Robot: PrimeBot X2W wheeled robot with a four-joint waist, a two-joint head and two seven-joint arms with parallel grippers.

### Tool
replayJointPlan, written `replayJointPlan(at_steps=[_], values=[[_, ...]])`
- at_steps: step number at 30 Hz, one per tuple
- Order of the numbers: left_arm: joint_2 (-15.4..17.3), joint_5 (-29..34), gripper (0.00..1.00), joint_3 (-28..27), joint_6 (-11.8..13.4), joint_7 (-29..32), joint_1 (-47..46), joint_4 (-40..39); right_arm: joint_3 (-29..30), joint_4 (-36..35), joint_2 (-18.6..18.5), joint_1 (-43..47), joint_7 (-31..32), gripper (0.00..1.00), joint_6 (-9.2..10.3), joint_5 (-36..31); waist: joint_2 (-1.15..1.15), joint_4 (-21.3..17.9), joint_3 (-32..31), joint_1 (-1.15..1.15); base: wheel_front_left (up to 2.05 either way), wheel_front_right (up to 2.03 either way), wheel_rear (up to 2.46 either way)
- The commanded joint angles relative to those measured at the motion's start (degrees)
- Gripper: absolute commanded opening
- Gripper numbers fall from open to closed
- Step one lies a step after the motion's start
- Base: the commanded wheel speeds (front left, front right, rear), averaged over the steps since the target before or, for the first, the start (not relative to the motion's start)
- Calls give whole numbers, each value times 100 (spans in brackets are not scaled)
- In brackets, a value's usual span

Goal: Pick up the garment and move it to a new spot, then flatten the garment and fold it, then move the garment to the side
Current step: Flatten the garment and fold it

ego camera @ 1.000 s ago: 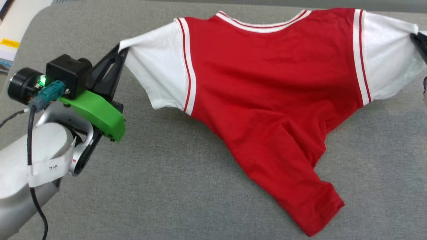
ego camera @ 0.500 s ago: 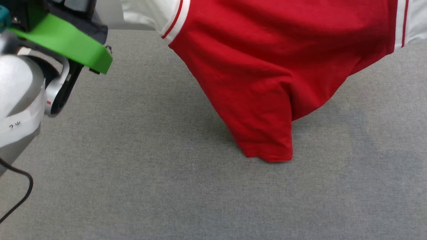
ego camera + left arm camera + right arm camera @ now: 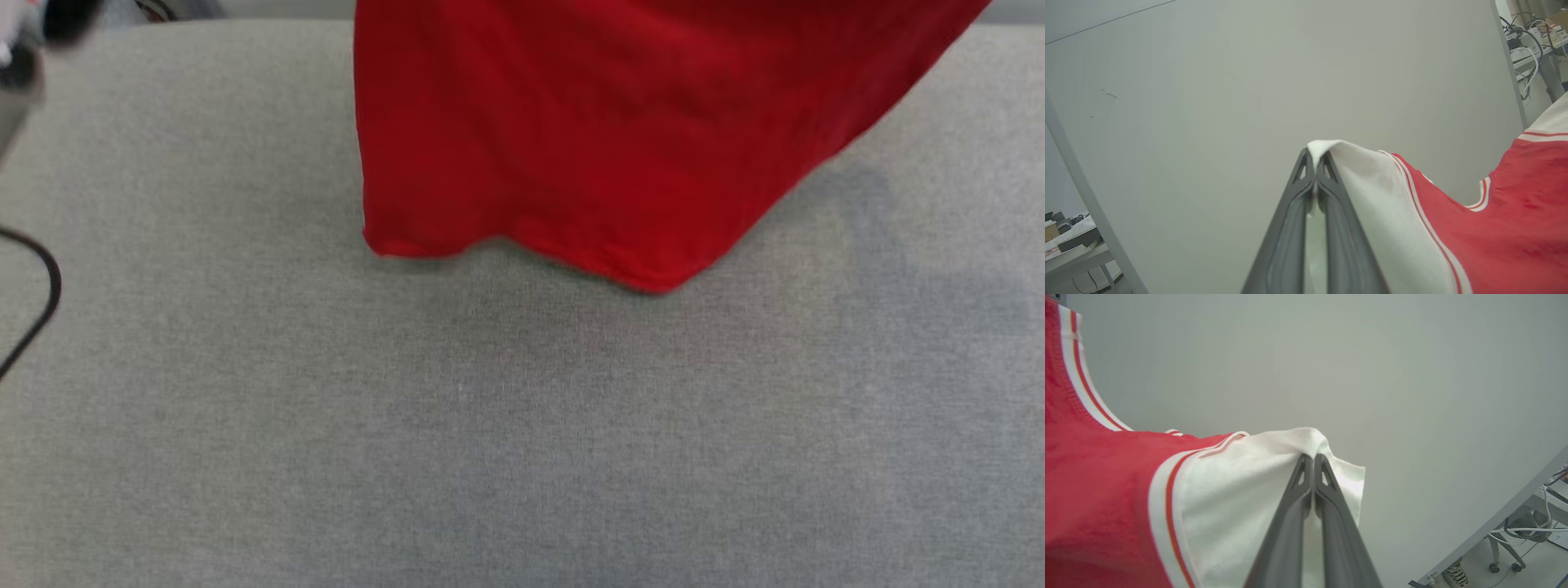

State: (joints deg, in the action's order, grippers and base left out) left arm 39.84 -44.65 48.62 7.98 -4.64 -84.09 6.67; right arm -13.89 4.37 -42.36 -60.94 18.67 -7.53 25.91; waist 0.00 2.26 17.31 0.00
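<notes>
The garment (image 3: 588,139) hangs in the air above the grey cloth-covered table (image 3: 522,425); in the head view its red lower body and hem hang clear of the surface. In the left wrist view my left gripper (image 3: 1314,157) is shut on the edge of one white sleeve (image 3: 1372,192), with the red body (image 3: 1515,228) running off to the right. The right wrist view has my right gripper (image 3: 1312,457) shut on the other white sleeve (image 3: 1241,490), red body (image 3: 1094,490) to the left. The striped collar (image 3: 1081,375) sags between the two grips.
A grey partition wall (image 3: 1290,81) fills the background behind both grippers. A black cable (image 3: 41,302) loops at the table's left edge. Desks with cables (image 3: 1531,41) and wheeled furniture (image 3: 1506,547) stand off to the sides.
Both grippers have lifted the garment off the table; its bottom, trailing on the surface before, now hangs free. The left arm has risen out of the head view, which has shifted.
</notes>
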Motion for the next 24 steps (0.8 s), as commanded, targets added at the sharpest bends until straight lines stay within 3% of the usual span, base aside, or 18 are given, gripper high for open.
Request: replayJointPlan(at_steps=[1, 13, 19, 24], values=[[-106, 54, 0, -38, -84, 12, -289, 196, -88, 178, 10, -356, -21, 0, 4, -91, 0, -55, 437, 0, 0, 0, 0], [-828, 304, 0, -258, -635, -303, -2153, 2035, -753, 1898, 501, -3103, -599, 0, 4, -679, 0, -178, 1323, 0, 0, 0, 0], [-984, 221, 0, -336, -804, -561, -2331, 2670, -1061, 2687, 780, -3755, -1005, 0, 4, -686, 0, -197, 1481, 0, 0, 0, 0], [-952, 174, 0, -299, -970, -735, -2086, 2986, -1378, 3006, 930, -3640, -1364, 0, 4, -562, 0, -219, 1507, 0, 0, 0, 0]])
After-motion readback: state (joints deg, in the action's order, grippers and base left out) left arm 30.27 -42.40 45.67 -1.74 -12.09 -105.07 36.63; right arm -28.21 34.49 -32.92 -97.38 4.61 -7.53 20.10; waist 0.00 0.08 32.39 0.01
